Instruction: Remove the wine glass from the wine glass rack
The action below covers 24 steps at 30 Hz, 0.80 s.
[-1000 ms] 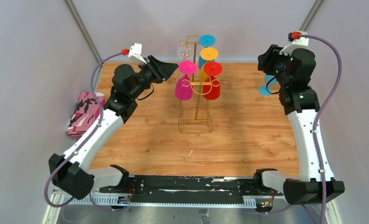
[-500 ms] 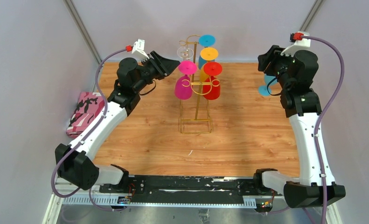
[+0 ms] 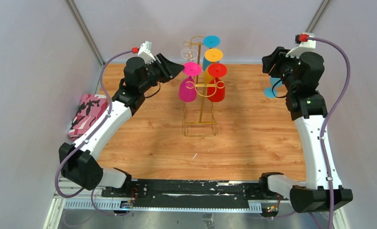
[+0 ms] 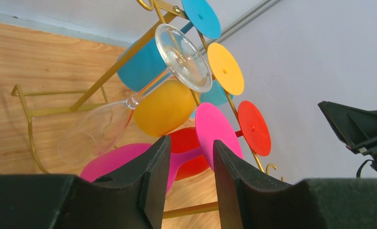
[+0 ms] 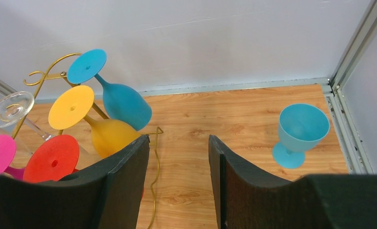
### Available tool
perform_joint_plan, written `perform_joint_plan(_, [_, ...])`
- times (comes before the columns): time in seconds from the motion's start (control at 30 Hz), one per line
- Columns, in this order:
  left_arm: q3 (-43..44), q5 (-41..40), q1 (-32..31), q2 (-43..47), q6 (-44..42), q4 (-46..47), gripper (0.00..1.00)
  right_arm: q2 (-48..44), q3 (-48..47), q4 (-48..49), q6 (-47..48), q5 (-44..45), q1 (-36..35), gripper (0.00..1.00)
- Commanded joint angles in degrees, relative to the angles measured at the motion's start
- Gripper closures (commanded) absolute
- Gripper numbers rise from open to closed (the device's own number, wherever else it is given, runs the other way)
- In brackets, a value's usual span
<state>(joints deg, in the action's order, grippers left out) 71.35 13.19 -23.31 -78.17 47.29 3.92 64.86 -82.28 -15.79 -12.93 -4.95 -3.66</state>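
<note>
The gold wine glass rack (image 3: 200, 102) stands mid-table with several glasses hung upside down: pink (image 3: 188, 88), red (image 3: 217, 89), orange (image 3: 213, 55), blue (image 3: 211, 41) and clear (image 3: 188, 53). My left gripper (image 3: 178, 67) is open, right beside the pink glass's foot. In the left wrist view the pink glass's stem (image 4: 182, 158) shows in the gap of the left gripper (image 4: 191, 143), with its foot (image 4: 218, 131) just beyond the right finger. My right gripper (image 3: 270, 61) is open and empty at the back right, apart from the rack; it also shows in the right wrist view (image 5: 179, 140).
A light blue glass (image 3: 272, 89) stands upright on the wooden table at the back right, also in the right wrist view (image 5: 300, 133). A pink patterned cloth (image 3: 87, 116) lies off the table's left edge. Walls and metal posts close in the back.
My left gripper has moved right towards the rack, up to the pink glass's foot. The right arm has barely shifted.
</note>
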Motion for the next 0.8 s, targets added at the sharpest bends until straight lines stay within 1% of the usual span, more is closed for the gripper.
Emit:
perform_joint_plan(0.0, [2.5,0.7,0.3,-0.4,-1.2,-1.0,0.57,-0.7,0.9,2.0,-1.0,-1.2,-0.7,0.46])
perform_joint_plan(0.17, [3.2,3.6,0.0,-2.7,1.0,1.2,0.57,-0.8,1.4,2.4,-0.8,-1.0,-0.8,0.47])
perform_joint_plan(0.23, [3.3,3.6,-0.3,-3.1,1.1,1.3,0.58,-0.8,1.5,2.5,-0.8,-0.9,-0.7,0.47])
perform_joint_plan(0.3, [3.4,3.7,-0.4,-3.3,1.0,1.3,0.62,-0.8,1.6,2.6,-0.8,-0.9,-0.7,0.47])
perform_joint_plan(0.43, [2.9,4.0,-0.6,-3.1,1.2,1.3,0.74,-0.7,1.9,2.9,-0.8,-0.9,-0.7,0.47])
perform_joint_plan(0.47, [2.7,3.9,-0.6,-2.8,1.2,1.3,0.75,-0.6,2.1,3.2,-0.8,-0.9,-0.7,0.47])
perform_joint_plan(0.77, [2.4,5.8,-0.7,-1.2,2.9,1.3,0.76,-0.7,2.6,4.0,-1.5,-1.7,-0.7,0.47])
